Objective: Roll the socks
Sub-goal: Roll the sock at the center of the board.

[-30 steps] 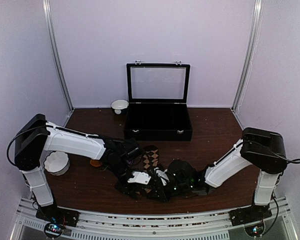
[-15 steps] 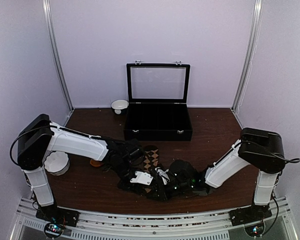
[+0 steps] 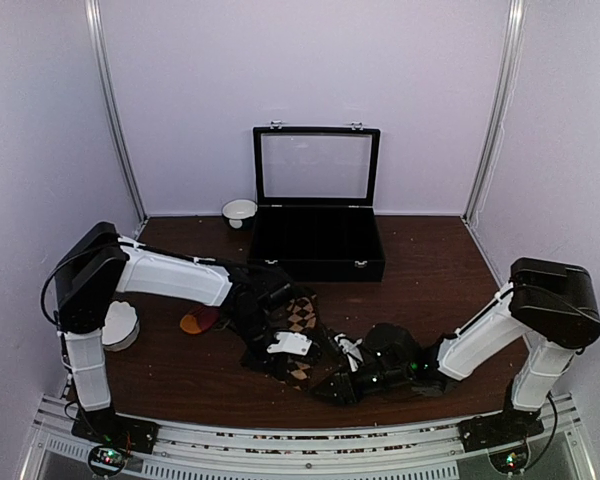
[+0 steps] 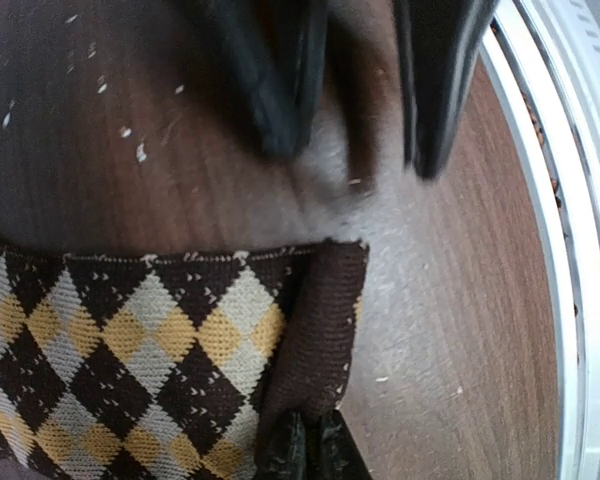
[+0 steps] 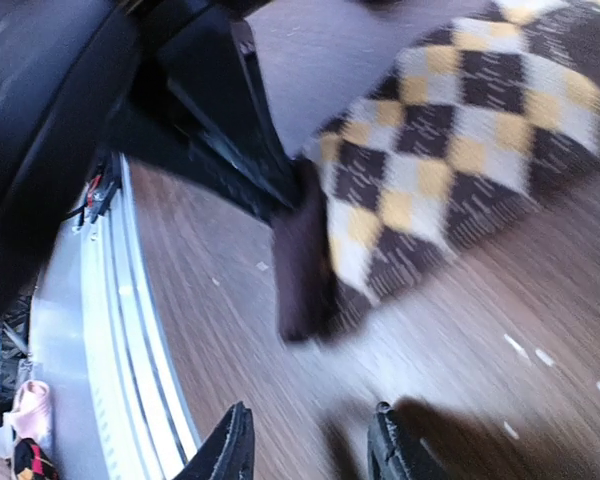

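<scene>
Seen from above: brown argyle sock (image 3: 302, 318) spread on the bench (image 3: 180, 385) in front of the black case (image 3: 317, 255), between the two arms. Crossed by the left arm (image 3: 170, 280), with the left jaws down over its near half. Met from the other side by the right arm (image 3: 480, 335), with the right jaws low by the sock's near edge.

From the left wrist: left jaws shut, both fingertips down at the sock. Argyle cuff right at the tips, touching them, one corner folded over into a plain dark brown flap.

From the right wrist, blurred: right jaws apart, fingertips (image 5: 232, 445) over bare wood, nothing between. Same sock ahead of them and clear of them, its dark folded corner nearest. Black bulk of the left jaws right beside that corner, touching it.

Off to the left, a second sock (image 3: 198, 322), orange and red, bunched beside the left arm and apart from both jaws. Further left, a white bowl (image 3: 120, 325) partly behind that arm. Another small white bowl (image 3: 239, 210) by the case's back-left corner.
</scene>
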`<action>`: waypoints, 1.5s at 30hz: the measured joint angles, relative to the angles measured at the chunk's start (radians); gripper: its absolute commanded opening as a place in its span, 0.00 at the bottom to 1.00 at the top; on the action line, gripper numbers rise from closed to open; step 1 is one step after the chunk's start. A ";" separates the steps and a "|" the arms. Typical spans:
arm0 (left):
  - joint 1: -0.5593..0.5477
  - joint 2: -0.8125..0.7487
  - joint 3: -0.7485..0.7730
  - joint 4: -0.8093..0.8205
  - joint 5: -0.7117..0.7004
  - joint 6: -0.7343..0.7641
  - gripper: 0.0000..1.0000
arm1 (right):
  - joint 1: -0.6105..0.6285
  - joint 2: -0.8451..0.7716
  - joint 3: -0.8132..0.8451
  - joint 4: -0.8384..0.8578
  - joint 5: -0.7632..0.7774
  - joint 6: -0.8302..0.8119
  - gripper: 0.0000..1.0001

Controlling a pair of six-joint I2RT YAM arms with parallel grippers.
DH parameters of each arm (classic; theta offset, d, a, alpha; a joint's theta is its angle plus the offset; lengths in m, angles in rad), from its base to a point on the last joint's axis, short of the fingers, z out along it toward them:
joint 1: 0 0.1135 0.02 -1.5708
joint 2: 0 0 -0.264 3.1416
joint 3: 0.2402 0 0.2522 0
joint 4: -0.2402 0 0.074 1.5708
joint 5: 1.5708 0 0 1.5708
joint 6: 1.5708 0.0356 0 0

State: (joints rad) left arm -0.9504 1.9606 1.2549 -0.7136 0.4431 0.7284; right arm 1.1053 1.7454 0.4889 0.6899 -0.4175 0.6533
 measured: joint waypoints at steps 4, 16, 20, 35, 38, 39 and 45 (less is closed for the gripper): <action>0.026 0.033 0.040 -0.050 0.036 -0.026 0.08 | 0.003 -0.080 -0.080 -0.009 0.083 -0.014 0.41; 0.088 0.197 0.219 -0.269 0.226 -0.084 0.09 | 0.270 -0.278 0.095 -0.480 0.647 -0.277 1.00; 0.103 0.220 0.232 -0.303 0.277 -0.098 0.09 | 0.277 -0.342 0.087 -0.548 0.807 -0.275 1.00; 0.130 0.293 0.281 -0.396 0.396 -0.127 0.10 | 0.427 -0.227 0.083 -0.408 0.925 -0.455 0.89; 0.132 0.294 0.281 -0.397 0.396 -0.129 0.09 | 0.446 -0.171 0.097 -0.327 0.850 -0.573 0.82; 0.133 0.294 0.281 -0.397 0.395 -0.130 0.09 | 0.445 -0.158 0.097 -0.307 0.835 -0.596 0.80; 0.135 0.294 0.280 -0.394 0.383 -0.140 0.09 | 0.402 -0.058 0.132 -0.226 0.703 -0.721 0.61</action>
State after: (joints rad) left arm -0.8158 2.2551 1.5352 -1.1072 0.8261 0.5880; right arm 1.5078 1.6878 0.6212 0.4641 0.2852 -0.0677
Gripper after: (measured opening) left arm 0.095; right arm 0.697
